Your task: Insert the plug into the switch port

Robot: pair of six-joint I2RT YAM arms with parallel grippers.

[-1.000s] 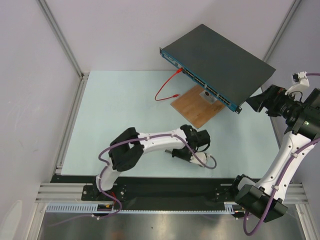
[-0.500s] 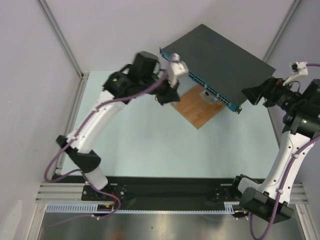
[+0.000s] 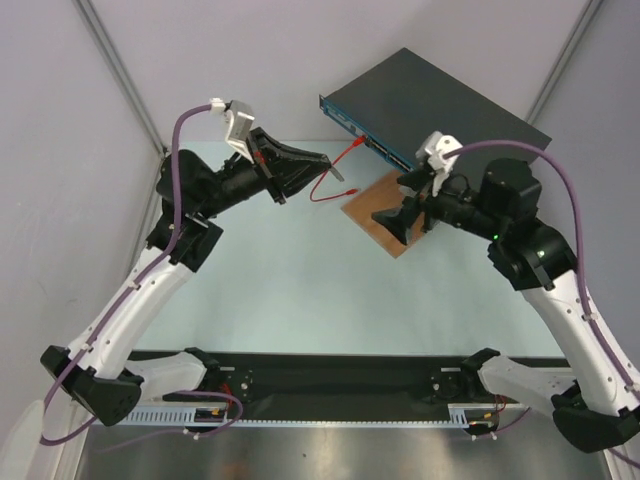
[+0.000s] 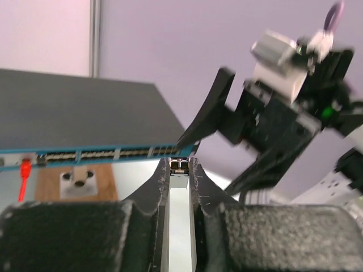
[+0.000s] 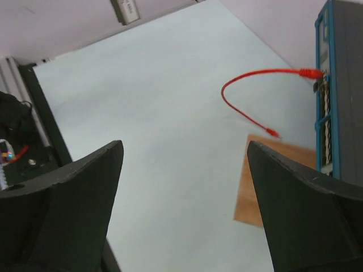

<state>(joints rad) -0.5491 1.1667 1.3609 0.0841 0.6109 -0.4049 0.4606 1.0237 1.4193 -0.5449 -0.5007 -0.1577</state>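
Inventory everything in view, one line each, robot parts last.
network switch: one, dark grey, teal-blue front, far right of the mat
switch ports: one row, dark, along that front
patch cable: one, red, one end in a port, looping over the mat
plug: one, red, cable's free end, by the board's edge
wooden board: one, brown, below the switch front
block: one, grey, on the board
mat: one, pale blue-green, tabletop
small piece: one, grey, between the left hand's tips
left hand: one, black, nearly shut, left of the switch
right hand: one, black, wide open, above the board
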